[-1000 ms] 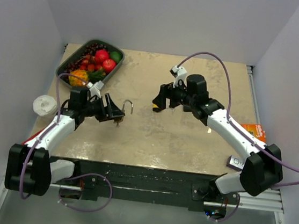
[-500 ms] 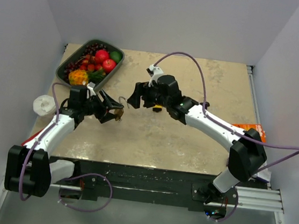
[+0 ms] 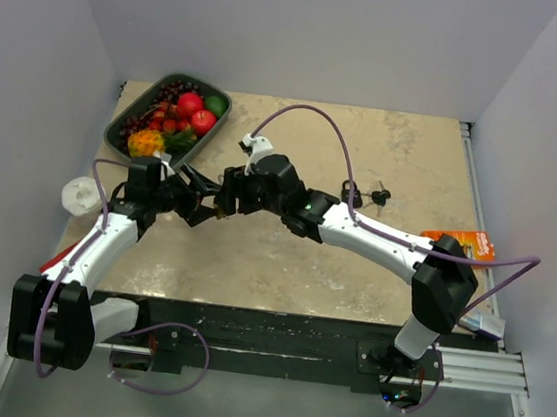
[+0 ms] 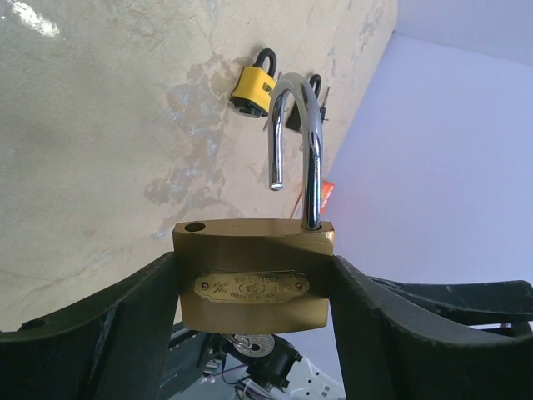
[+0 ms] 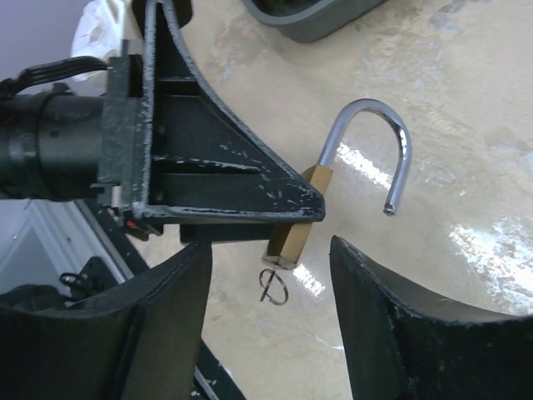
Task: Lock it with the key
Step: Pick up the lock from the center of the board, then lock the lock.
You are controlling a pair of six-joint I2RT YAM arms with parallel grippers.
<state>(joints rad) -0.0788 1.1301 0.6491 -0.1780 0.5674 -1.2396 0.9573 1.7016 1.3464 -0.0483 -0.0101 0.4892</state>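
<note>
brass padlock (image 4: 250,287): hangs off the table, clamped across its body between the two fingers of the left gripper (image 4: 254,258), nameplate turned toward the left wrist camera. carries its steel shackle (image 4: 296,137) swung open, long leg seated in the body, short leg clear of its hole. lies, seen from above, just in front of the fruit tray (image 3: 116,132), where the two arms meet.

key (image 4: 252,342): pokes out of the underside of the lock body, with a thin wire ring (image 5: 273,286) dangling from it.

left gripper: pinches the padlock by both narrow ends.

right gripper (image 5: 268,250): stands spread, one finger on either side of the lock's lower end and the ring, touching neither as far as can be told. faces the left gripper nose to nose in the overhead view.

beige table (image 3: 283,259): bears the dark tray with its fruit (image 3: 192,103) at the far left corner, a white round object (image 3: 81,194) at the left edge, a bunch of dark keys (image 3: 366,193) just beyond the right arm, an orange packet (image 3: 466,242) at the right edge. holds also a small yellow padlock (image 4: 252,87), lying well beyond the brass one in the left wrist view.
</note>
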